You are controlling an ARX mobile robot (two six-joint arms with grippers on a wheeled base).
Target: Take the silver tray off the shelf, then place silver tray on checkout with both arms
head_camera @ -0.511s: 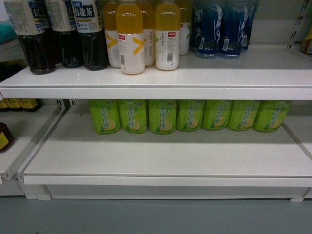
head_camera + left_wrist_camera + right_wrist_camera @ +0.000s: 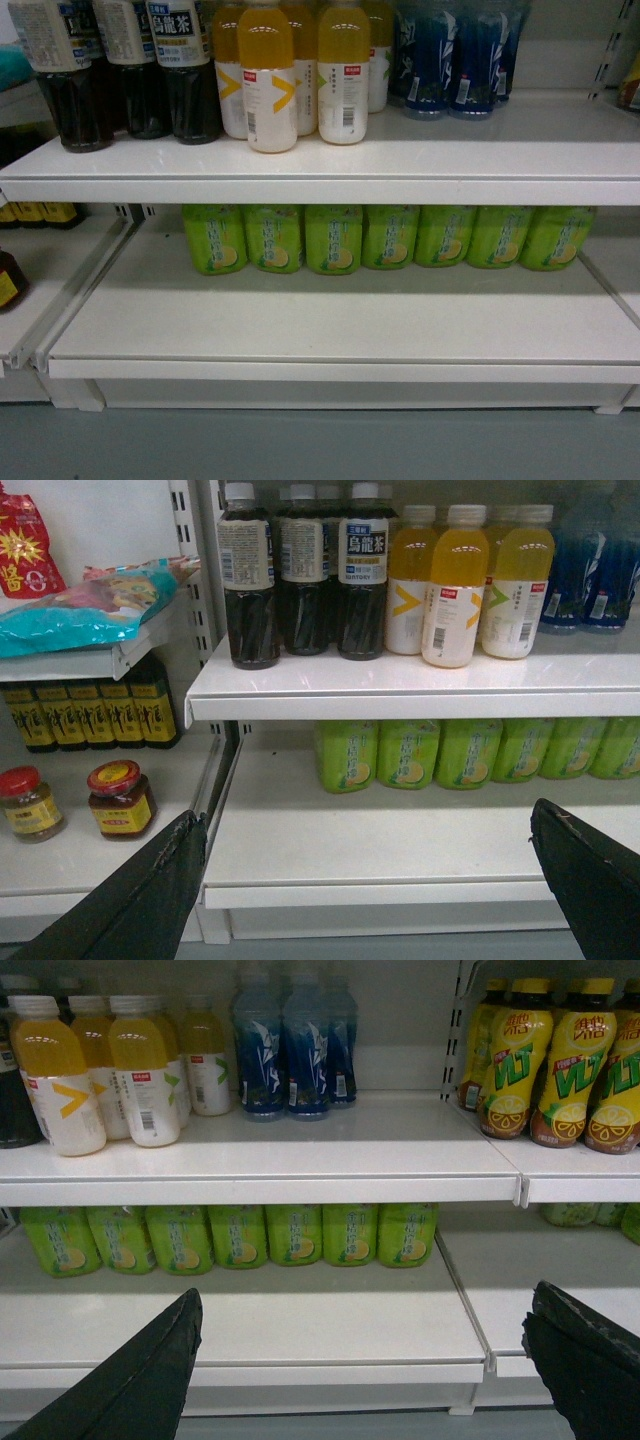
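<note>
From the head view, no grey-silver metal tray stands apart from the white boards, and I cannot tell where it is. Neither arm shows, and no checkout counter. The upper white metal shelf board [image 2: 320,188] carries three dark tea bottles [image 2: 130,70] at its left edge. Seven green bottles [image 2: 333,238] line the back edge of the lower white shelf board [image 2: 330,325].

In the left wrist view, the left gripper [image 2: 365,820] has its black fingers [image 2: 165,880] spread wide around nothing. Two red-lidded jars [image 2: 120,798] stand on the side bay.

In the right wrist view, the right gripper [image 2: 365,1300] is likewise gaping and empty, facing seven green bottles.

Such a tray should be stiff, light and slick. I would pinch its upturned rim at opposite short ends, one gripper on each.
</note>
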